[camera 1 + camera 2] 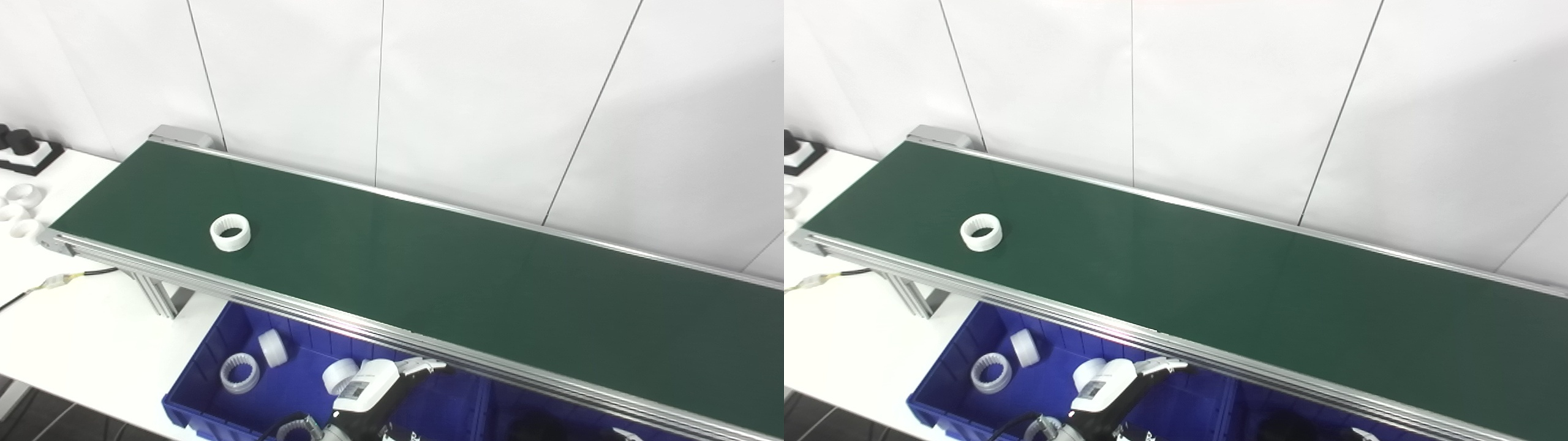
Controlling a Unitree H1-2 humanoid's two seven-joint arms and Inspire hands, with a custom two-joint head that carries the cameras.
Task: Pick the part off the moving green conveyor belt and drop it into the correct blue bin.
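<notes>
A white toothed ring (230,233) lies flat on the green conveyor belt (429,269), toward its left end. Low in the picture, my left hand (375,384) hovers over the blue bin (190,392) in front of the belt, far right of the ring on the belt. Its fingers (422,366) are stretched out toward the belt's rail and hold nothing. Four white rings lie in the bin, one of them (340,375) right beside the hand. Of my right hand only a pale sliver (1361,433) shows at the bottom edge.
A second blue bin (490,404) adjoins on the right, with a dark shape (539,427) in it. Spare white rings (24,195) and black parts (23,144) sit on the white table at far left. A cable (61,280) runs under the belt's left end.
</notes>
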